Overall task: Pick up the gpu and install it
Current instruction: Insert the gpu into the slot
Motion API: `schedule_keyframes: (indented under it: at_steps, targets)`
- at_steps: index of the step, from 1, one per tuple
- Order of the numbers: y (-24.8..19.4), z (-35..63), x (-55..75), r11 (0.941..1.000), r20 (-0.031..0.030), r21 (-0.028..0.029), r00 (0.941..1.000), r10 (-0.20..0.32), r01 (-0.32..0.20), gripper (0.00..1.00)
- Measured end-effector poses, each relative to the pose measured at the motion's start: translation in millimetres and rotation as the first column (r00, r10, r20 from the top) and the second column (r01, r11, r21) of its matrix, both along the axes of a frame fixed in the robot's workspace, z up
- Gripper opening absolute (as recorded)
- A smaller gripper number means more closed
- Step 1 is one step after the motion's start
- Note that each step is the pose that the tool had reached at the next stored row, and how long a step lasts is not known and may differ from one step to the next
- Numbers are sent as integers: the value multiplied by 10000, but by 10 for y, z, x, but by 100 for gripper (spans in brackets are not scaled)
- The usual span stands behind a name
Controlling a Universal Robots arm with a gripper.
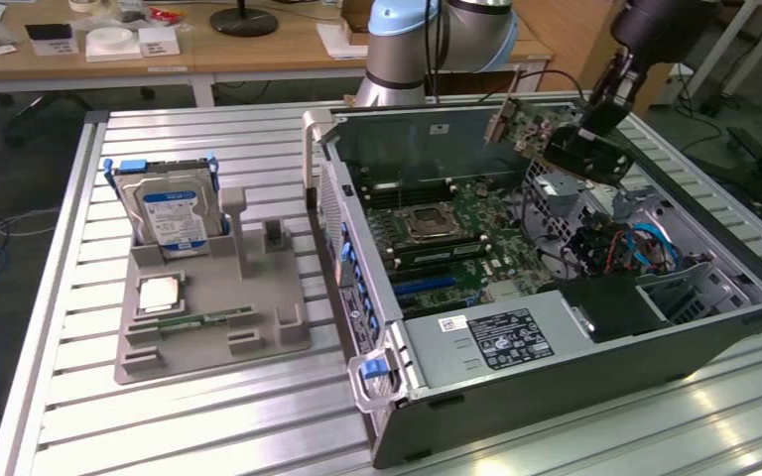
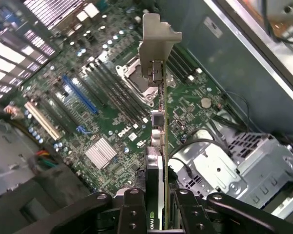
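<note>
My hand [image 2: 162,207] is closed to a narrow gap on the gpu [image 2: 158,58]. The fingers [image 2: 136,207] press its two flat faces near one end, so the card reaches out from my grip edge-on, with the pale metal bracket at its far end. The exterior view shows me holding it in the air above the open computer case [image 1: 579,367], over the case corner nearest the bench's far edge and clear of everything inside. I judge that the step in hand is bringing the card over its slot. To do that well I want the card held square in the grip without twisting, its long edge parallel to the slot, and the bracket towards the case wall it mounts against. I also want it clear of the loose cables [image 1: 619,248] and the metal drive cage [image 2: 234,165] until it is lined up. Beneath the card lies the motherboard [image 2: 112,122]. The card's line runs over the processor socket [image 2: 136,80] and the memory slots beside it, apart from the long blue slot [image 2: 80,92], which is probably its seat. Beyond the case, towards the bench's edge on the exterior view's left, a grey parts holder [image 1: 209,337] carries the hard drive [image 1: 174,213] upright.
</note>
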State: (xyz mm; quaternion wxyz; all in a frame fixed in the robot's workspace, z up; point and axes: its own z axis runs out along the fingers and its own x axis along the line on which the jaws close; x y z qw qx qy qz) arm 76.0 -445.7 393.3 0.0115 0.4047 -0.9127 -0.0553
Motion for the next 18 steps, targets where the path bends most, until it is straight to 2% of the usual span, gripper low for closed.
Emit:
schedule_keyframes:
  at_steps: [3,8,16,18]
  targets:
    - [0,-3,0,9985,0,-1,9985,555,-555,27]
    - [-1,-5,0,9917,0,-3,9918,1282,-1282,27]
    - [0,-6,0,9912,0,-2,9912,1324,-1324,27]
    - [0,-8,0,9890,0,0,9890,1482,-1482,27]
